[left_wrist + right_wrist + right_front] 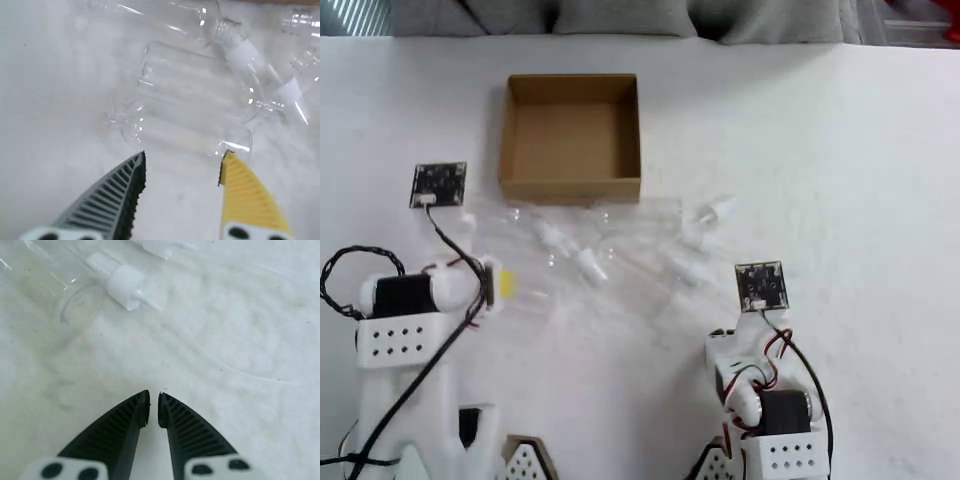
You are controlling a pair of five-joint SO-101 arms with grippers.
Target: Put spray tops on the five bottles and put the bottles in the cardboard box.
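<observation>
Clear bottles (195, 110) melt into the white table (860, 150), too faint to count.
They lie scattered with spray tops (125, 282) mid-table, just in front of the cardboard box (570, 135) toward the far edge. Left gripper (182, 159) hangs low, jaws spread wide, gripping nothing, the nearest bottle just past its tips. Right gripper (152, 410), by the near edge, is pinched almost closed on nothing.
</observation>
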